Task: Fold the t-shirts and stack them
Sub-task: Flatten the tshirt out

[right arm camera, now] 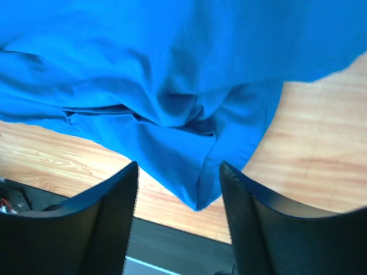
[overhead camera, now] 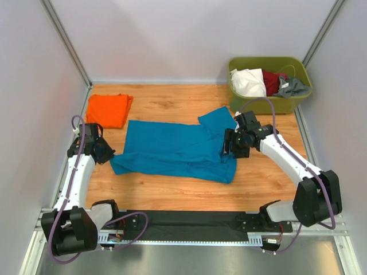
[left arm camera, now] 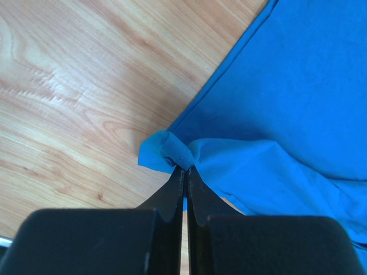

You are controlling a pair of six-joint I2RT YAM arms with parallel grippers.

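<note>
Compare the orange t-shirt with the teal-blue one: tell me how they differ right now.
The orange t-shirt is folded into a compact pile; the teal-blue t-shirt lies spread out. No gripper touches the orange one; the left gripper pinches the blue one's corner, and the right gripper stands open over it. Both rest on the table.

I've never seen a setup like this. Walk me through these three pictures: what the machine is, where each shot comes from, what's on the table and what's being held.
Two robot arms are bolted at the near edge of a wooden table. The overhead view comes from a fixed camera; the other two come from cameras on each wrist. A teal t-shirt lies spread out, a folded orange t-shirt sits at the far left, and a green tub of clothes stands at the far right. The left gripper is shut, pinching a corner of the teal shirt. The right gripper is open over the shirt's other end, holding nothing.
</note>
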